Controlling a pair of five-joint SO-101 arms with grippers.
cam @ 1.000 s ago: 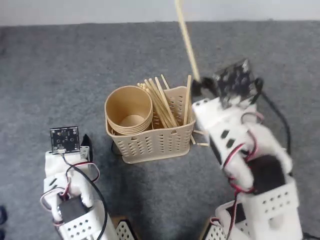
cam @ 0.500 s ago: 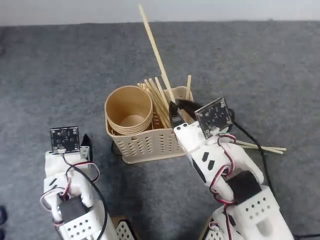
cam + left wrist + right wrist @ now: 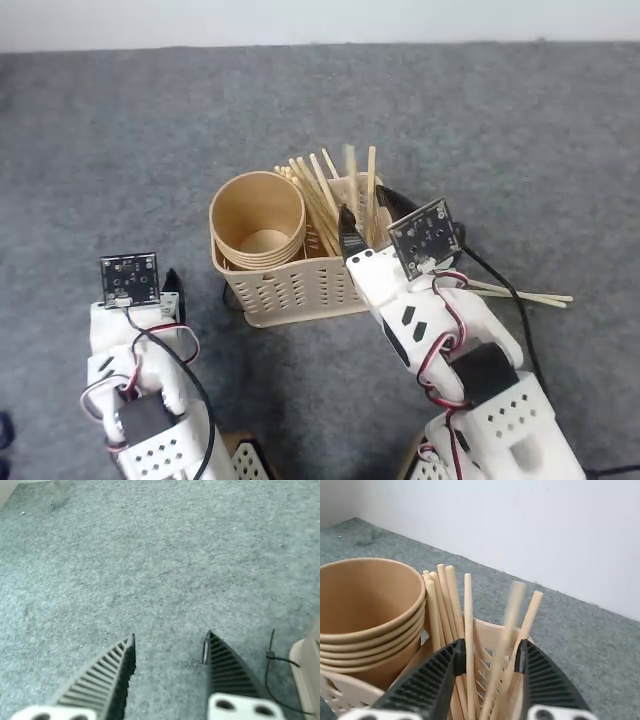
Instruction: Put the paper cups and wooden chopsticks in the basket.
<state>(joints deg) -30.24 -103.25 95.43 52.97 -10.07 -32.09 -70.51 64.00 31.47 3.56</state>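
Observation:
A beige slotted basket point(image 3: 300, 290) holds a stack of brown paper cups point(image 3: 257, 215) on one side and several wooden chopsticks point(image 3: 320, 200) upright on the other. My right gripper point(image 3: 365, 215) hovers open over the chopstick side. In the right wrist view a blurred chopstick point(image 3: 507, 625) stands loose between the spread fingers of the gripper point(image 3: 487, 655), beside the cups point(image 3: 365, 605). A few chopsticks point(image 3: 520, 293) lie on the carpet right of that arm. My left gripper point(image 3: 169, 645) is open just above bare carpet, left of the basket.
Grey carpet covers the whole table up to a pale wall at the back. A thin black cable point(image 3: 272, 655) lies near the basket's corner point(image 3: 307, 655). The left arm's base point(image 3: 140, 400) sits at the front left.
The right arm swung left over the basket with a long chopstick held high. That chopstick has since dropped in among the others, and the gripper has let go. The left arm kept still.

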